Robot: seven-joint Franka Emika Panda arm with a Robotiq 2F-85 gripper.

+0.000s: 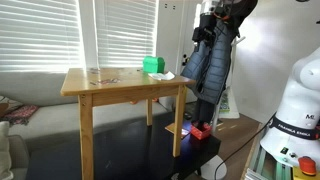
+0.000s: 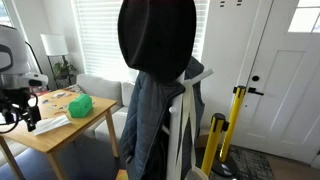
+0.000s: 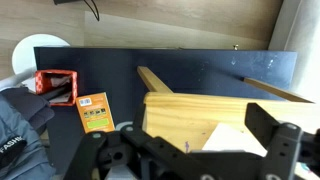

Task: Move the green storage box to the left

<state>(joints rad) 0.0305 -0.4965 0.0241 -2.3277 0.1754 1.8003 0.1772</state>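
Observation:
The green storage box (image 1: 153,65) is a small bright green chest near one end of the wooden table (image 1: 120,88). In both exterior views it rests on the tabletop (image 2: 80,105). A flat white item (image 2: 52,123) lies beside it and also shows in the wrist view (image 3: 235,135). My gripper (image 2: 22,115) hangs over the table's corner, apart from the box, with its fingers spread and nothing between them. In the wrist view the gripper (image 3: 200,152) is above the table corner (image 3: 190,110). The green box is out of the wrist view.
A coat rack with dark jackets (image 1: 212,60) stands close to the table's end and fills the foreground in an exterior view (image 2: 155,90). A red box (image 3: 57,85) and an orange packet (image 3: 94,112) lie on the dark floor mat. Small items (image 2: 55,97) sit farther along the table.

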